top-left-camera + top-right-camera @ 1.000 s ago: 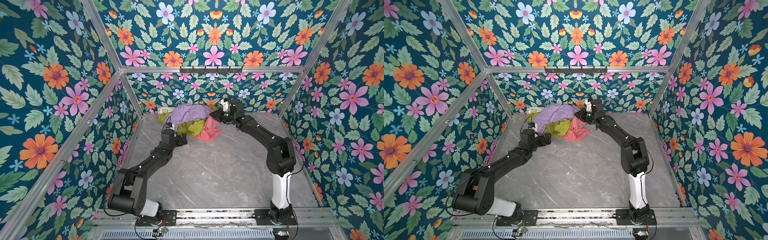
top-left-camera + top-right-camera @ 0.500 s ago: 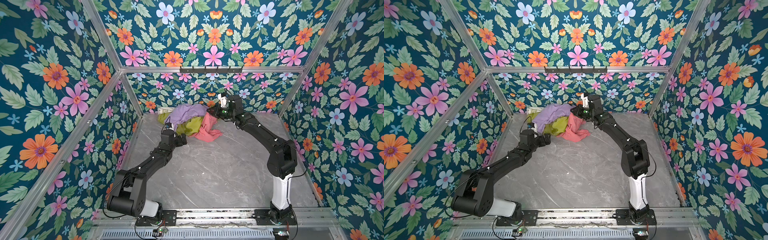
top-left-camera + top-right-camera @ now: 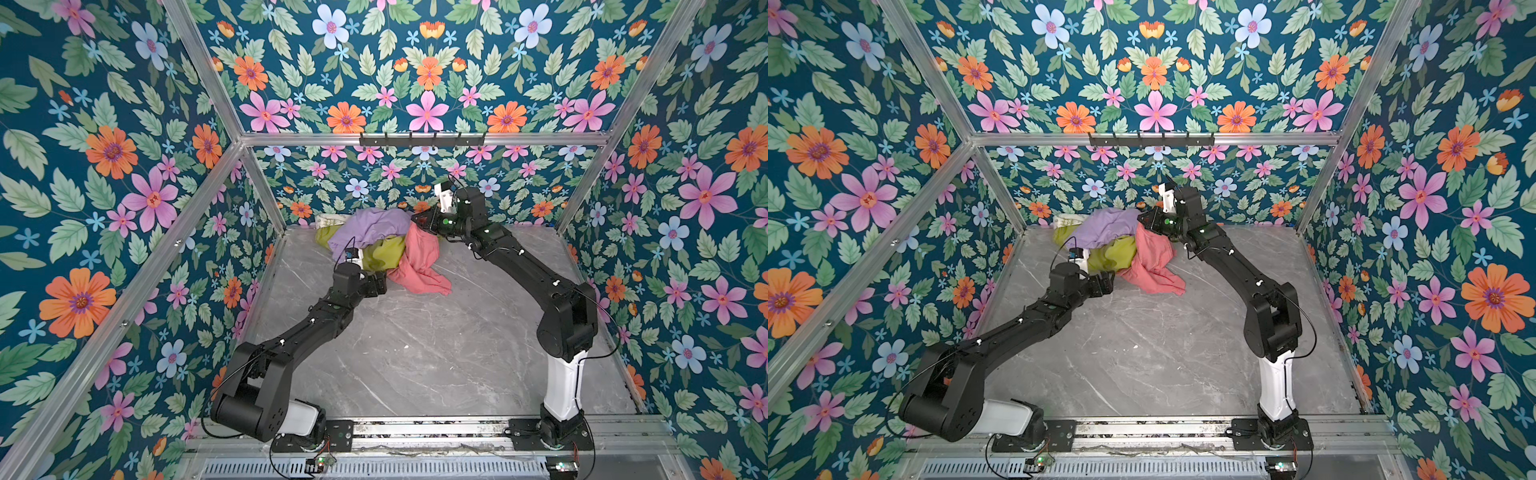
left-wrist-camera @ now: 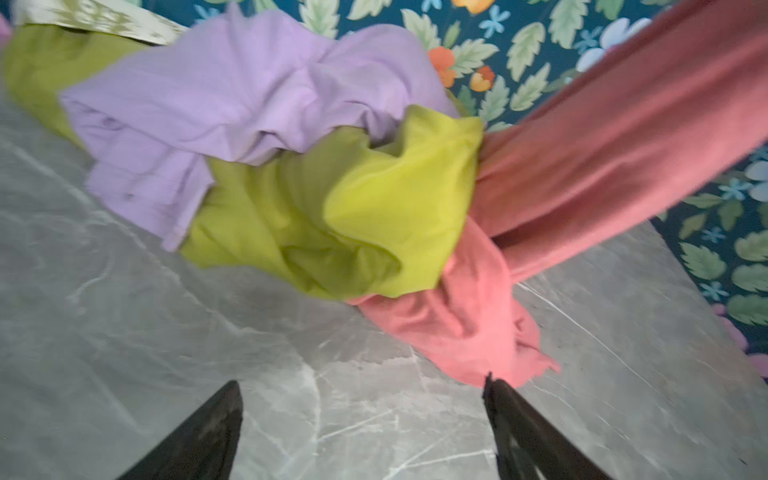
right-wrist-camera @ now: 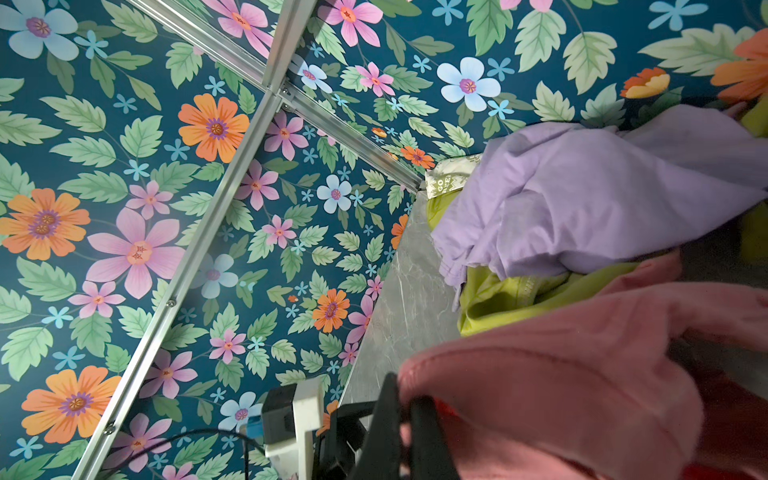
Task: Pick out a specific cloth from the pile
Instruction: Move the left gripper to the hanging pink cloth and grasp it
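Note:
The salmon-pink cloth (image 3: 419,262) (image 3: 1152,266) hangs from my right gripper (image 3: 415,220) (image 3: 1144,220), which is shut on its upper edge above the back of the table. Its lower end trails on the marble. In the right wrist view, my right gripper (image 5: 405,395) pinches a fold of the cloth (image 5: 561,374). The pile (image 3: 370,228) of lilac and olive-green (image 3: 382,255) garments lies just left of it. My left gripper (image 3: 376,284) (image 4: 361,380) stands open low over the table in front of the pile, nothing between its fingers. One fingertip is close to the cloth's (image 4: 582,158) trailing end.
A cream patterned fabric (image 3: 328,220) pokes out behind the pile by the back left corner. A black hook rail (image 3: 422,139) runs along the back wall. Floral walls close in the marble table (image 3: 415,353) on three sides.
My right gripper has shifted slightly left with the pink cloth, drawing more of it out of the pile so it hangs longer. The left arm has moved a little to the right, toward the pink cloth.

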`<state>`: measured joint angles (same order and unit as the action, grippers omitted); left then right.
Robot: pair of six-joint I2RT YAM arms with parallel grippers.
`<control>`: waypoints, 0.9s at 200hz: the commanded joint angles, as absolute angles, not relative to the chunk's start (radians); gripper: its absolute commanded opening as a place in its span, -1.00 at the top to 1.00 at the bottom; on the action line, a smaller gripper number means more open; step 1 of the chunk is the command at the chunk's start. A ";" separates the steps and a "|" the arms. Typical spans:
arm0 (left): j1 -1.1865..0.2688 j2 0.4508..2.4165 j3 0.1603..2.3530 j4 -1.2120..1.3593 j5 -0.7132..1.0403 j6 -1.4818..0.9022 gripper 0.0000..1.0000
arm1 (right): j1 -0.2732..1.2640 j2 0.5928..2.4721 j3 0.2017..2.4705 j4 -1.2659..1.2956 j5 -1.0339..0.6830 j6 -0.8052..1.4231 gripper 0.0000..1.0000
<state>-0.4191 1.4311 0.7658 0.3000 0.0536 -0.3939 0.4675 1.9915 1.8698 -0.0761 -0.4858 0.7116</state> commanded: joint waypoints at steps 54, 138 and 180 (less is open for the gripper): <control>-0.518 1.628 0.896 0.387 0.124 -0.448 -0.57 | 0.469 1.970 1.848 -0.011 -0.486 0.715 1.00; -0.520 1.745 0.960 0.416 0.170 -0.460 -0.53 | 0.469 1.953 1.817 0.002 -0.482 0.719 1.00; -0.520 1.791 0.996 0.402 0.144 -0.466 -0.47 | 0.469 1.950 1.815 0.005 -0.483 0.721 1.00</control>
